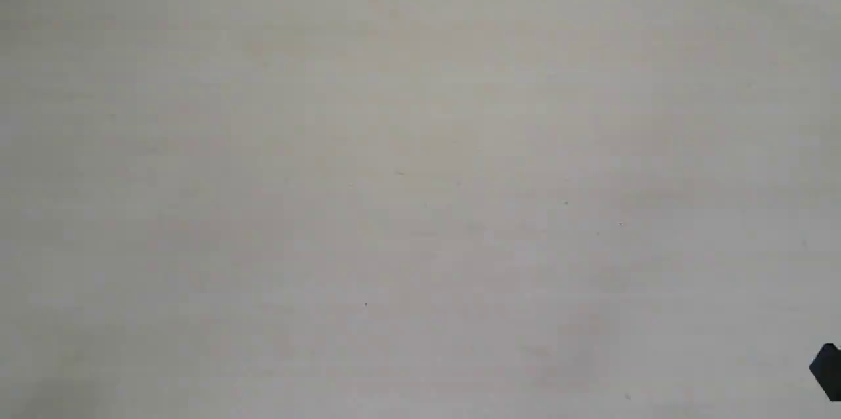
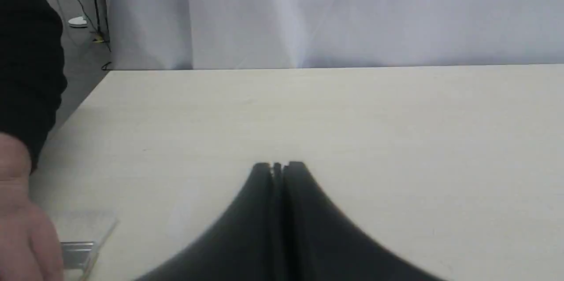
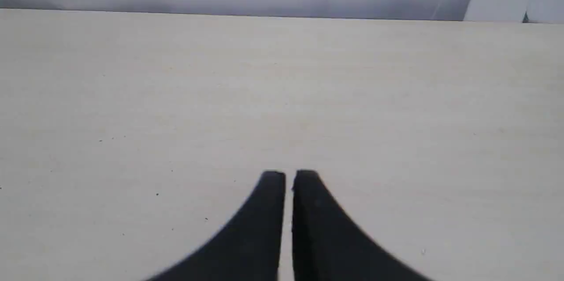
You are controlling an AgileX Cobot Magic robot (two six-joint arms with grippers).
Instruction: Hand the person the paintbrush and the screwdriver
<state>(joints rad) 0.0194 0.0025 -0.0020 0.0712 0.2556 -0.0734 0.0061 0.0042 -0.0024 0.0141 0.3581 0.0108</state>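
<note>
In the left wrist view the person's hand, with a dark sleeve above it, rests at the table's edge. Beside the hand lies the paintbrush; only its silver ferrule and blurred pale bristles show, and its handle is hidden by the hand. My left gripper is shut and empty, a short way from the brush over bare table. My right gripper is shut with only a thin slit between its fingers and holds nothing. The screwdriver is out of view.
The pale wooden table fills the exterior view, with a grey-white curtain behind its far edge. A black piece of the right arm pokes in at the lower right corner. Cables lie on the floor past the table's corner.
</note>
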